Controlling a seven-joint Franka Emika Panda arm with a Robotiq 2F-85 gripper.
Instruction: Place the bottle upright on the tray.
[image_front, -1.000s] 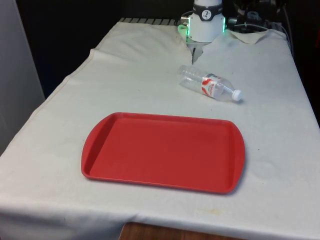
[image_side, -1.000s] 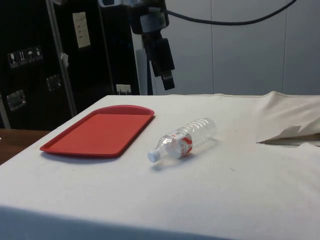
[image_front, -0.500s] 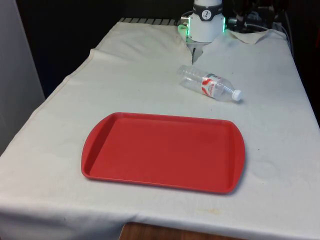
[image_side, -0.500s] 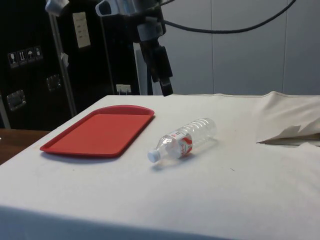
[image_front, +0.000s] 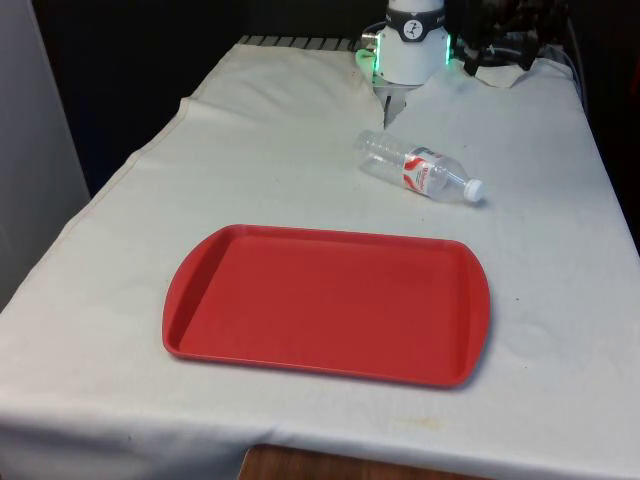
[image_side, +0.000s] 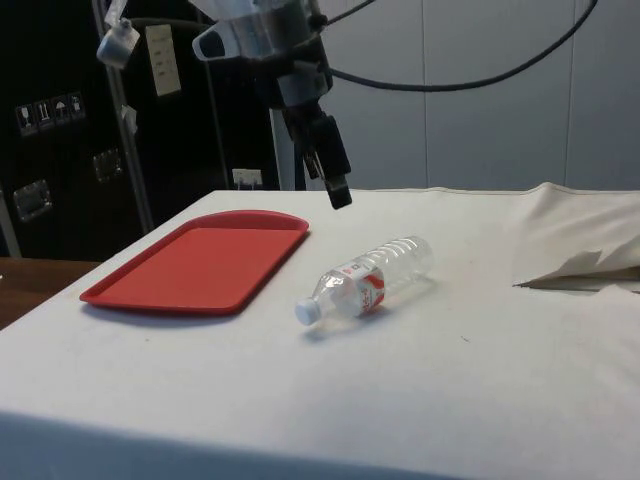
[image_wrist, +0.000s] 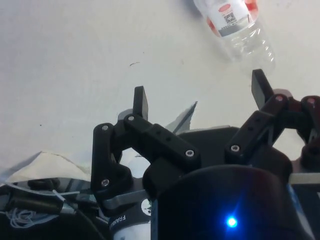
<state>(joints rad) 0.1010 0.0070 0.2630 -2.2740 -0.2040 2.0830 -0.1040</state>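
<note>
Clear plastic water bottle (image_front: 420, 170), white cap: lying on its side, upper centre-right of front view. Red tray (image_front: 327, 302): centre, w/o contents. Gripper (image_wrist: 200, 97): fingers spread wide, above cloth, holding nothing.

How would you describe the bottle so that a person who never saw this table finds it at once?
Start from the big red tray on the white cloth. Beyond the tray's far edge, toward the front view's right, a clear plastic bottle lies on its side on the cloth, not on the tray. Its white cap and red-and-white label set it apart.
</note>
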